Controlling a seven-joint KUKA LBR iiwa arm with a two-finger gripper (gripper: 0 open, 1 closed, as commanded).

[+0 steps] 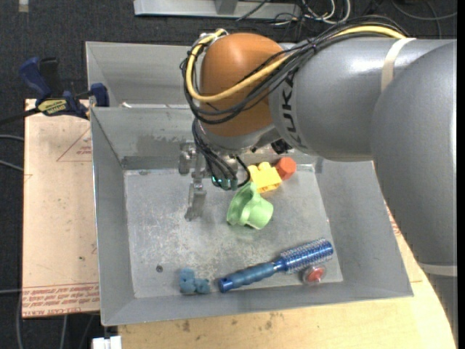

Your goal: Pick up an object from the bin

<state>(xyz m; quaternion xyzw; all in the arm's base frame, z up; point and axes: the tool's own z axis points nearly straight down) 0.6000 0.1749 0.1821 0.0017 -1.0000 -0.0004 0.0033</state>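
Note:
My gripper (195, 208) hangs under the orange wrist cover in the middle of the bin, its left finger reaching down to the bin floor. That finger stands well left of the wrist's centre, so the jaws look open, and nothing shows between them. A light green cup-shaped thing (250, 209) lies just right of that finger, partly under the wrist, and hides the other finger. Behind the green thing sit a yellow block (265, 177) and an orange ball (288, 166).
A blue hairbrush (279, 265) lies along the front wall, with a small red thing (314, 275) beside its head and a small blue lump (193, 283) at its handle end. The arm covers the bin's back right corner.

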